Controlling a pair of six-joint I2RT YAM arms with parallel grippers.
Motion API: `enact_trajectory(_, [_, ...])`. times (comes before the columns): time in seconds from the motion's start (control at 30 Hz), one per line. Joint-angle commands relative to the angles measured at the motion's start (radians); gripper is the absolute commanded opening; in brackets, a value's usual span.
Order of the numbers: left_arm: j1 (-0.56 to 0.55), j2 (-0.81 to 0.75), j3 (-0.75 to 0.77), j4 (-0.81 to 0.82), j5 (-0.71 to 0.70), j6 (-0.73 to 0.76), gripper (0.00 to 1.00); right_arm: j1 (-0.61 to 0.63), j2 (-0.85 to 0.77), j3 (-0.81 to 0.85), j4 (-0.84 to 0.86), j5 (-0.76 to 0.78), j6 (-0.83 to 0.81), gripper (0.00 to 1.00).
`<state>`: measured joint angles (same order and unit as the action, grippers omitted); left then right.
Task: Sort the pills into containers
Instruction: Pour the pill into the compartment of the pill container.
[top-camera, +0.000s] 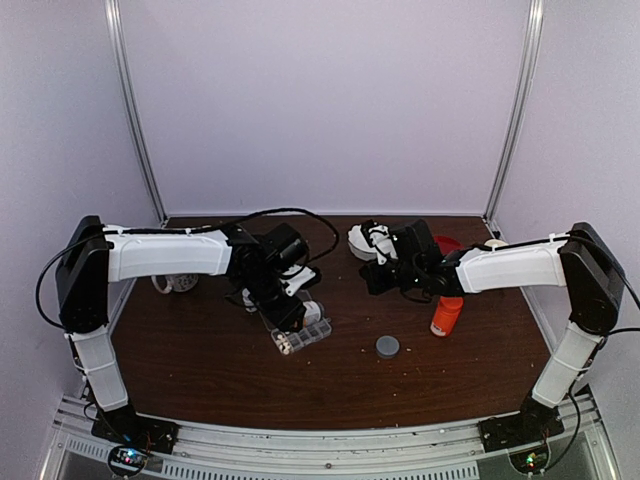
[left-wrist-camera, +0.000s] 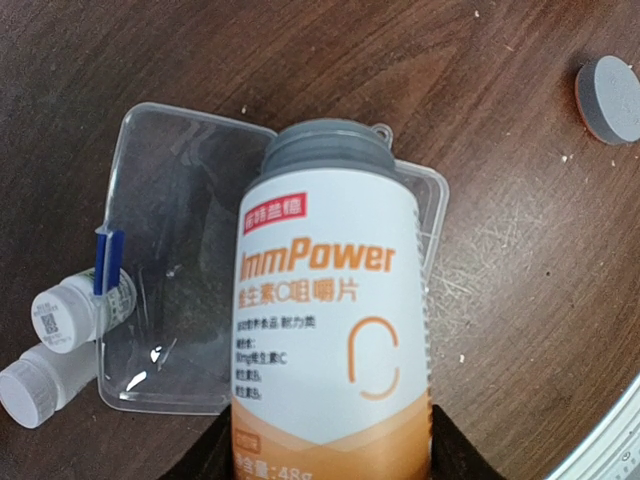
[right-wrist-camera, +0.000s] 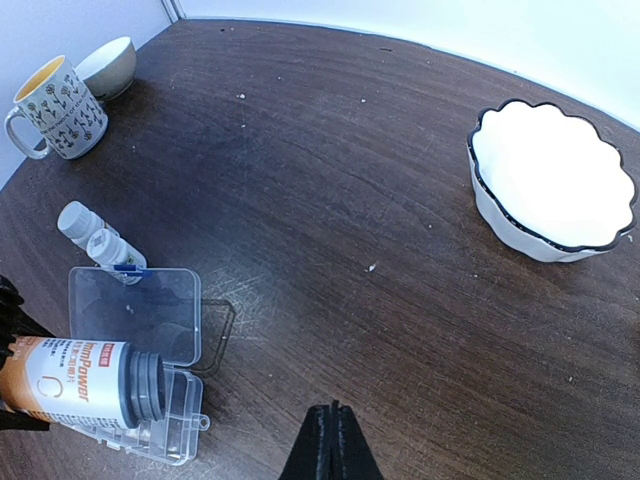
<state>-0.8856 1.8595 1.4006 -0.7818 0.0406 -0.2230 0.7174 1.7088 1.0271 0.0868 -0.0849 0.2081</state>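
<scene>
My left gripper (left-wrist-camera: 335, 455) is shut on a white-and-orange labelled bottle (left-wrist-camera: 330, 300), gripping its lower body from both sides. The bottle's cap is off and its grey neck leans over the containers, a clear plastic organizer box (right-wrist-camera: 178, 422) lying open with its lid (left-wrist-camera: 170, 250) flat on the table. In the top view the box (top-camera: 308, 334) lies just below the left gripper (top-camera: 287, 303). White pills show in the end compartments; the bottle hides only part of the box. My right gripper (right-wrist-camera: 333, 412) hovers shut and empty over bare wood, well to the right of the box.
A grey cap (top-camera: 387, 347) lies right of the box, with an orange bottle (top-camera: 446, 315) beyond it. Two tiny white bottles (left-wrist-camera: 70, 315) touch the lid's left edge. A scalloped white bowl (right-wrist-camera: 555, 185), a patterned mug (right-wrist-camera: 60, 108) and a small bowl (right-wrist-camera: 108, 65) stand at the back.
</scene>
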Motion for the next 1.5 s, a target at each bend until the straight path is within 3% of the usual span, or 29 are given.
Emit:
enact_trajectory(0.0, [-0.006,-0.028,0.003,0.011,-0.015,0.01,0.0,-0.003,0.001,0.013,0.005,0.006,-0.009,0.0])
enact_trajectory(0.63, [-0.003,-0.016,0.002,0.009,0.017,0.003,0.0,-0.003,-0.002,0.013,0.002,0.01,-0.013,0.0])
enact_trajectory(1.0, [-0.004,-0.086,-0.029,0.034,-0.008,-0.003,0.0,-0.003,-0.002,0.014,0.0,0.007,-0.013,0.0])
enact_trajectory(1.47, [-0.004,-0.016,-0.012,-0.004,0.0,0.009,0.0,-0.003,0.001,0.016,0.001,0.002,-0.012,0.0])
